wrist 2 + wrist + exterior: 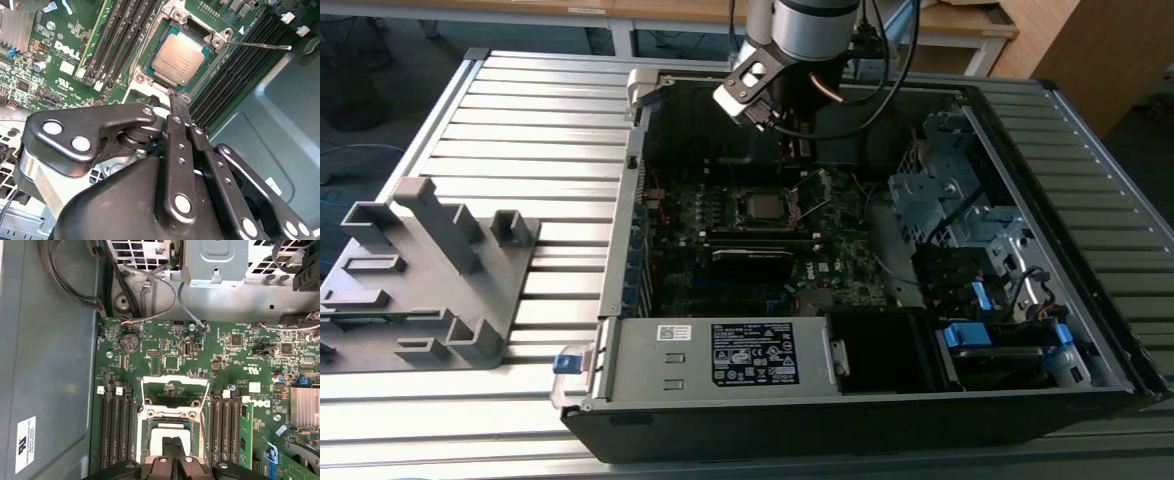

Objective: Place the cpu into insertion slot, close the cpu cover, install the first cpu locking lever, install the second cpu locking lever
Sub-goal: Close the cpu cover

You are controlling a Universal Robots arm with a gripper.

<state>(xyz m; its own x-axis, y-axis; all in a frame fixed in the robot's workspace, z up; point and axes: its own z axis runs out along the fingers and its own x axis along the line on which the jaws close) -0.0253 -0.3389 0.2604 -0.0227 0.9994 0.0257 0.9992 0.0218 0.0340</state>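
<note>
The cpu (177,60), a small square chip with a dull grey metal top, lies flat in the insertion slot (150,75) on the green motherboard; in the first wrist view the cpu (160,435) sits partly behind the fingers. The cpu cover (175,390), a thin silvery frame, stands swung up off the slot. One thin locking lever (260,46) sticks out free beside the slot. My gripper (179,107) is shut with nothing between its fingers, its tips just above the slot's edge. In the exterior view the gripper (797,150) hangs inside the open case, over the slot (761,207).
Memory slots (115,430) flank the socket on both sides. A finned heat sink (305,407) and cables (150,285) lie nearby. The case (1067,150) holds a drive cage (961,200) and a power supply box (720,355). A grey fixture (420,270) stands at the exterior view's left.
</note>
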